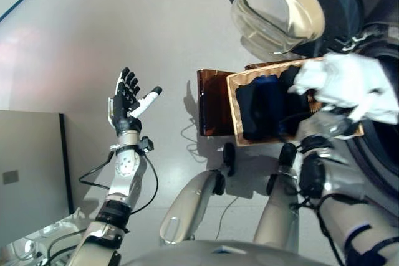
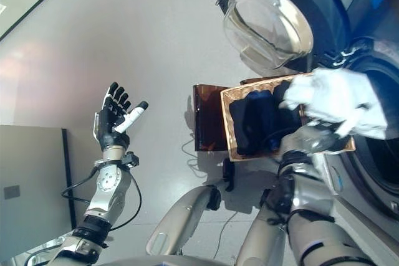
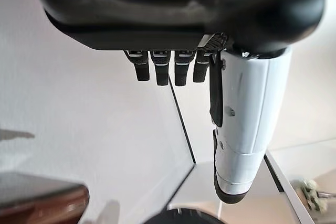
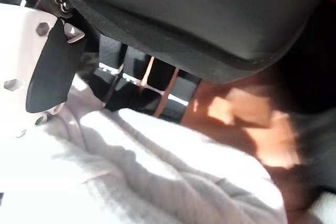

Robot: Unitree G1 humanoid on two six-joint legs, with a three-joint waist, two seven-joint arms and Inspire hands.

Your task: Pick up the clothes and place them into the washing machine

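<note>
Right now my right hand [image 2: 312,130] clutches a white garment [image 2: 340,101] in its fingers above the wicker basket [image 2: 232,130] of dark clothes [image 2: 252,119]; my left hand [image 1: 124,101] hangs released

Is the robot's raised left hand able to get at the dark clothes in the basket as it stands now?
Probably yes, though not right away. The left hand is open, holds nothing and hangs over bare floor, well apart from the wicker basket. The dark clothes lie uncovered, but the right hand, holding a white garment, crowds the far side.
</note>
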